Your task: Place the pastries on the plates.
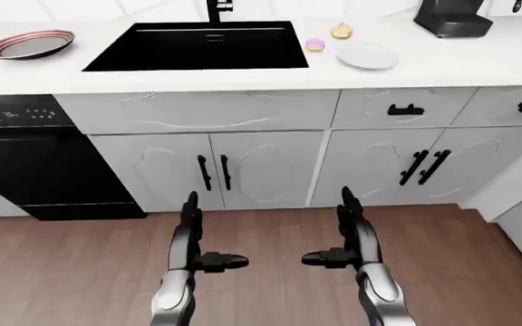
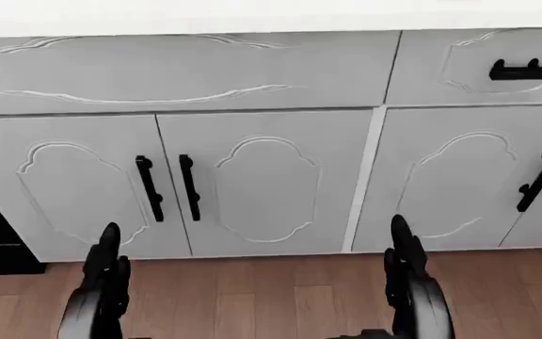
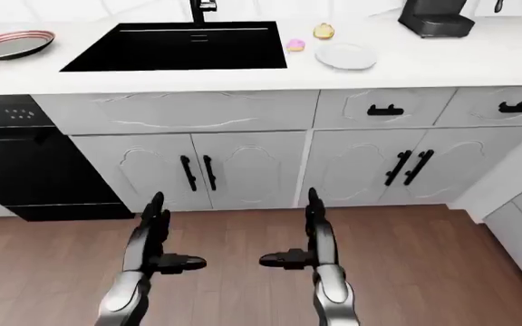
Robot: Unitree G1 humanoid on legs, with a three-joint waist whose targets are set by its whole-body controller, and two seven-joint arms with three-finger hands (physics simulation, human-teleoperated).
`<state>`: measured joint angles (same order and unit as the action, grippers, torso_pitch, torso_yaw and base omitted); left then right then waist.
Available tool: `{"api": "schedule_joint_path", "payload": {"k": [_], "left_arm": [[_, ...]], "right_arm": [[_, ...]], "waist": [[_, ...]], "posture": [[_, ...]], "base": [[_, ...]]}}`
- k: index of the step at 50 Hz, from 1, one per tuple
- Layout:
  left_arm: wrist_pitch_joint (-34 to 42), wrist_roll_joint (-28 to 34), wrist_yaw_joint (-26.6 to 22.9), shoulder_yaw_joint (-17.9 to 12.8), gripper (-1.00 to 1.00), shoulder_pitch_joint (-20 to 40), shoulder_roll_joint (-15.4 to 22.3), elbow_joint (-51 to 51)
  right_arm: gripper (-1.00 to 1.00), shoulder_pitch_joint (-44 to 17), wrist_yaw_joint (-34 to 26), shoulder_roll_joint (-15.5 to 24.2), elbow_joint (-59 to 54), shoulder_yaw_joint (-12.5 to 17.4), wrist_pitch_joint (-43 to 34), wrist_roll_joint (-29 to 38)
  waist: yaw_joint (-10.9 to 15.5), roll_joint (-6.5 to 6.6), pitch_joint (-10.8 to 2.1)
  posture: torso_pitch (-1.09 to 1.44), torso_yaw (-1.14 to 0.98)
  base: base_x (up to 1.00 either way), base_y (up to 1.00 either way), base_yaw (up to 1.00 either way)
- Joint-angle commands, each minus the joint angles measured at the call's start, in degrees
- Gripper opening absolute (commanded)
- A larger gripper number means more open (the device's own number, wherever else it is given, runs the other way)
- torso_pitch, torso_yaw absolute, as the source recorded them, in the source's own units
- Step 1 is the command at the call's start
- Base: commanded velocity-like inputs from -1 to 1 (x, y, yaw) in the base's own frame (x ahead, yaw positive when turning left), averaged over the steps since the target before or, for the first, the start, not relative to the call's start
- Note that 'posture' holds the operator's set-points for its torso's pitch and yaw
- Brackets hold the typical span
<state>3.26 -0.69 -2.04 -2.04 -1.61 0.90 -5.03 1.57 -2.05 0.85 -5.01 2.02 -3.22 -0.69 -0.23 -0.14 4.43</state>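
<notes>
White surface (image 1: 243, 78) carries our pink pastry (image 1: 314, 45) and yellow pastry (image 1: 341, 30) right of the black sink (image 1: 197, 46), near a white plate (image 1: 367, 56); striped plate (image 1: 29, 45) far left. Our left hand (image 1: 202, 238) and right hand (image 1: 343, 234) hang spread, empty, above the wood floor (image 1: 61, 272).

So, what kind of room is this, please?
Most likely a kitchen: a black sink set in a white counter, a dishwasher below it, and a coffee machine.
</notes>
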Motion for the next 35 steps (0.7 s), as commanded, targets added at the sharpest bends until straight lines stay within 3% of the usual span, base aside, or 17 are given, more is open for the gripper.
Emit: {"api": "schedule_joint_path", "payload": {"k": [1,3,4,5,7,10,13,16,17,20,22,23,24,25,26,28,35], "left_arm": [[3.5,-0.4,0.2,-0.1,1.0,3.3,0.6,12.0],[6.8,0.6,0.2,0.1,1.0,4.4,0.9,15.0],[7.7,0.7,0.0,0.0,1.0,4.8,0.9,15.7],[8.7,0.8,0.0,-0.2,1.0,5.3,1.0,16.2],[11.4,0.9,-0.1,-0.6,1.0,6.9,1.3,18.1],[16.4,1.6,-0.7,-1.1,1.0,9.8,2.2,22.4],[20.0,2.0,-1.2,-1.9,1.0,12.9,3.0,24.9],[22.8,2.1,-1.7,-2.4,1.0,15.9,3.8,26.3],[23.8,2.0,-1.7,-2.8,1.0,17.3,4.1,26.8],[24.8,1.9,-1.7,-3.8,1.0,19.3,5.0,26.8],[26.0,1.9,-1.8,-4.4,1.0,20.7,5.9,27.1],[26.8,1.7,-1.8,-5.0,1.0,21.6,6.3,27.3],[27.1,1.5,-1.8,-5.1,1.0,21.8,6.6,27.5],[27.5,1.2,-1.6,-5.6,1.0,22.7,6.9,27.6],[27.1,1.0,-1.2,-5.8,1.0,23.5,7.1,27.0],[26.6,1.1,-1.2,-5.4,1.0,25.2,7.7,25.7],[27.3,0.4,-0.6,-6.3,1.0,27.1,9.0,26.1]], "right_arm": [[1.0,-2.3,-0.1,0.8,14.5,0.2,-3.2,-0.7],[1.0,-3.2,-0.4,0.9,18.2,0.4,-6.3,-0.6],[1.0,-3.9,-0.4,0.9,19.4,0.5,-7.5,-0.7],[1.0,-4.6,-0.6,1.0,20.0,0.5,-8.0,-0.5],[1.0,-6.7,-0.4,1.2,20.9,0.7,-10.0,-0.3],[1.0,-9.1,-0.1,1.4,23.2,1.1,-13.4,-0.6],[1.0,-10.9,0.1,1.8,25.9,1.7,-15.9,-1.2],[1.0,-14.3,0.3,3.2,28.8,3.4,-19.9,-2.3],[1.0,-16.4,0.4,4.1,29.6,4.2,-21.8,-2.6],[1.0,-18.7,0.7,5.0,29.8,4.6,-23.1,-3.0],[1.0,-20.0,1.2,5.2,30.0,4.9,-23.8,-3.7],[1.0,-20.7,1.4,5.4,30.0,5.2,-24.4,-4.2],[1.0,-21.0,1.6,5.6,29.9,5.3,-24.3,-4.3],[1.0,-21.6,1.8,5.8,29.8,5.3,-24.6,-4.5],[1.0,-22.2,2.0,5.9,29.3,5.1,-24.4,-4.4],[1.0,-23.6,2.8,6.1,29.0,5.6,-24.7,-5.1],[1.0,-24.9,3.2,7.4,30.4,6.1,-26.1,-6.4]], "waist": [[-0.1,-0.45,-0.05],[0.4,-0.1,-3.94],[0.3,-0.31,-2.05],[0.4,-0.37,-1.29],[0.4,-0.46,-3.92],[0.4,-0.17,-5.46],[0.7,0.84,-3.97],[0.9,1.11,-4.2],[1.1,0.43,-4.57],[1.8,1.33,-3.86],[2.2,0.33,-3.82],[2.4,-0.92,-3.85],[2.3,-2.7,-4.17],[1.9,-5.86,-4.87],[1.3,-3.34,-3.83],[1.2,-3.23,-3.36],[0.7,1.3,-1.71]], "posture": [[0.0,0.0],[0.0,0.0],[0.0,0.0],[0.0,0.0],[0.0,0.0],[0.0,0.0],[0.0,0.0],[0.0,0.0],[0.0,0.0],[0.0,0.0],[0.0,0.0],[0.0,0.0],[0.0,0.0],[0.0,0.0],[0.0,0.0],[0.0,0.0],[0.0,0.0]], "base": [[0.0,0.0,0.0],[0.0,0.0,0.0],[0.0,0.0,0.0],[0.0,0.0,0.0],[0.0,0.0,0.0],[0.01,-0.03,0.0],[0.12,-0.25,0.0],[0.14,-0.28,0.0],[0.18,-0.47,0.0],[0.23,-0.52,0.0],[0.23,-0.53,0.0],[0.23,-0.53,0.0],[0.24,-0.53,0.0],[0.23,-0.53,0.0],[0.23,-0.52,0.0],[0.24,-0.53,0.0],[0.31,-0.56,0.0]]}}
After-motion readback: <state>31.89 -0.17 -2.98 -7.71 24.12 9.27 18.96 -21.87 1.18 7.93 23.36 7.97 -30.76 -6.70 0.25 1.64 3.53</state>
